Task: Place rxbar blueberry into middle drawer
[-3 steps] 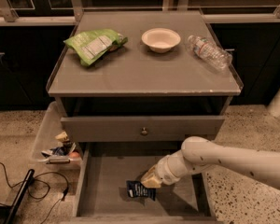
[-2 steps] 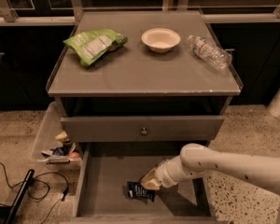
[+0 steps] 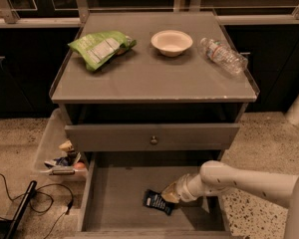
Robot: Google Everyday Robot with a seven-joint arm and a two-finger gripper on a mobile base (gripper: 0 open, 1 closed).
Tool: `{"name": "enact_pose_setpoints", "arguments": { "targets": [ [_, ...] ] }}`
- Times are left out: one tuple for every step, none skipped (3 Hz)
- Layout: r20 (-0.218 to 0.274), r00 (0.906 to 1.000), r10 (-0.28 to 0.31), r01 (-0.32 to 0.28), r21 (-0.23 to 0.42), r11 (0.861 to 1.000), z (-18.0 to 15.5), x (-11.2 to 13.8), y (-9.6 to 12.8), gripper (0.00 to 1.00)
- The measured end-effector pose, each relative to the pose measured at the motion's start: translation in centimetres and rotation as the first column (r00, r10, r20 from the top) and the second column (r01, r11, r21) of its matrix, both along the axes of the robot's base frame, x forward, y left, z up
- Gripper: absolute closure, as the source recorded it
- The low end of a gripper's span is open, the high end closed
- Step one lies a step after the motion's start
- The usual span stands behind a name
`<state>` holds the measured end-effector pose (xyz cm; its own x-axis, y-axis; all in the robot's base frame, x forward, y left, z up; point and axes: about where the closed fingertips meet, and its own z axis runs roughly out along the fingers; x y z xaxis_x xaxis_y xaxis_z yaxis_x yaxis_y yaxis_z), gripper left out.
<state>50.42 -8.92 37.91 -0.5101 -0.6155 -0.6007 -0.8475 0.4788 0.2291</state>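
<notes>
The tool (image 3: pixel 170 193) sits low inside the open middle drawer (image 3: pixel 117 193), at the end of a pale arm (image 3: pixel 239 179) that reaches in from the right. The rxbar blueberry (image 3: pixel 157 202) lies flat on the drawer floor just left of the tool and a little nearer the camera. Its right end touches the tool's tip or is tucked beneath it. Whether the tool grips the bar or merely rests against it cannot be told from this view. The bar lies at a slant to the drawer walls.

Directly above the tool is a closed drawer front (image 3: pixel 189 136) with a small round knob (image 3: pixel 153 140). Higher, on the desk (image 3: pixel 154 81), a green chip bag (image 3: pixel 100 48) lies up and to the left of the tool. A pale bowl (image 3: pixel 172 42) stands almost straight above the tool, and a clear water bottle (image 3: pixel 223 56) lies on its side up and to the right. Far left of the tool, beside the cabinet, a clear bin (image 3: pixel 44 146) holds small items, with dark cables (image 3: pixel 15 203) on the floor below it.
</notes>
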Motion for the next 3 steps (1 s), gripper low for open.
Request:
{"name": "enact_pose_setpoints", "arguments": {
  "targets": [
    [-0.001,1.0000,-0.002,0.002,-0.001,1.000,-0.11,0.00,-0.06,0.81],
    [-0.001,1.0000,-0.002,0.002,-0.001,1.000,-0.11,0.00,-0.05,0.58],
    [-0.001,1.0000,-0.001,0.001,-0.001,1.000,-0.11,0.00,-0.05,0.35]
  ]
}}
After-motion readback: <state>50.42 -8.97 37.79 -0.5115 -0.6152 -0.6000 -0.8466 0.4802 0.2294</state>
